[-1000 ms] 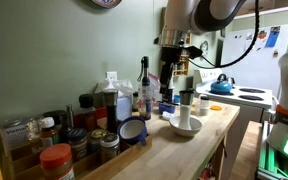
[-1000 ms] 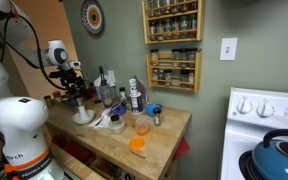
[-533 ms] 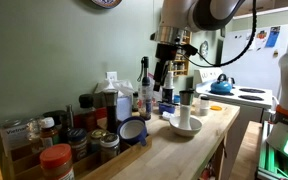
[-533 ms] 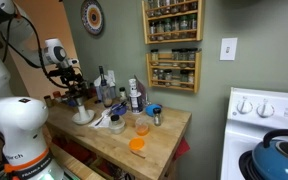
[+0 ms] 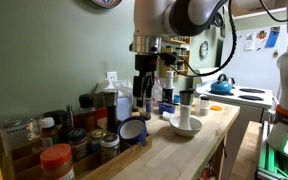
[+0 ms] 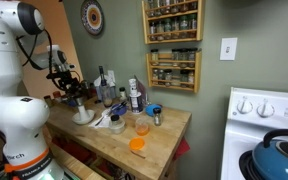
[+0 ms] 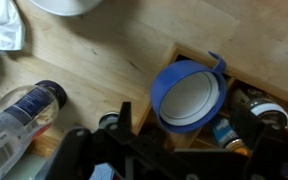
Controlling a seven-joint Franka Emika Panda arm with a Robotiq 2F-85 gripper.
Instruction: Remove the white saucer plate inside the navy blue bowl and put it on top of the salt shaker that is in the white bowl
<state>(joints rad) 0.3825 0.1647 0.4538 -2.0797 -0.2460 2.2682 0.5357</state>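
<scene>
The navy blue bowl (image 5: 132,131) leans tilted against the spice jar rack, with the white saucer plate (image 5: 132,130) inside it. In the wrist view the bowl (image 7: 165,82) and saucer (image 7: 194,97) sit just ahead of my gripper (image 7: 189,138), which is open and empty. In an exterior view my gripper (image 5: 144,88) hangs above and behind the blue bowl. The white bowl (image 5: 185,128) holds the upright salt shaker (image 5: 185,106), to one side of the gripper. Both also show in an exterior view, the bowl (image 6: 82,119) and the shaker (image 6: 82,106).
Spice jars (image 5: 59,150) fill a rack along the counter's near end. Bottles (image 5: 144,85) stand by the wall. A clear plastic bottle (image 7: 19,115) stands beside the gripper. A blue kettle (image 5: 221,85) sits on the stove. An orange item (image 6: 137,145) lies on the counter.
My arm has swung away from above the white bowl toward the blue bowl, and the gripper is a little lower. The bowls, saucer and shaker have not moved.
</scene>
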